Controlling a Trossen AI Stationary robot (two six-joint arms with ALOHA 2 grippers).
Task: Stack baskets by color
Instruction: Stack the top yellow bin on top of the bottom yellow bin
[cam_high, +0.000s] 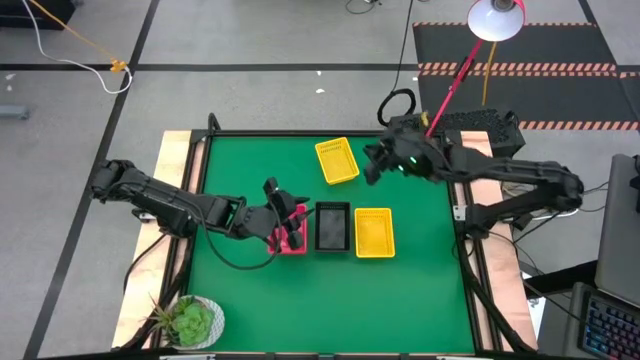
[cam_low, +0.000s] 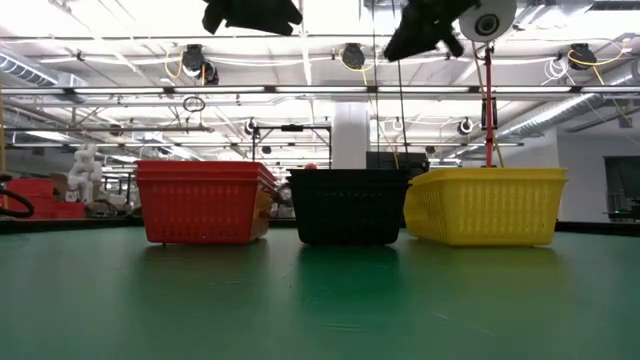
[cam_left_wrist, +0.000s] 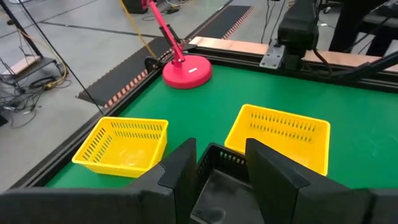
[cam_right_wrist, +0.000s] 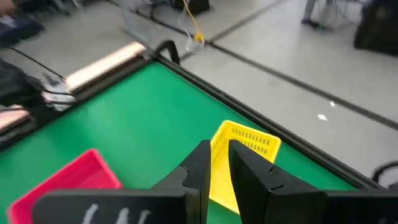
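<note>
The baskets look light and stiff; a latticed rim gives the best hold. In the frame's centre sit red (cam_high: 293, 230), black (cam_high: 332, 226) and yellow (cam_high: 374, 232) stacks; one yellow basket (cam_high: 336, 161) lies above. The left end effector (cam_high: 297, 226) hovers apart over red; the right end effector (cam_high: 372, 166), nearly together, holds nothing.

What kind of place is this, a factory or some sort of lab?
Most likely a robotics lab or workshop in a big industrial hall. A green table stands on a bare concrete floor with cables trailing across it, exposed ceiling beams and hanging lights show overhead, and a keyboard sits beside the table.
</note>
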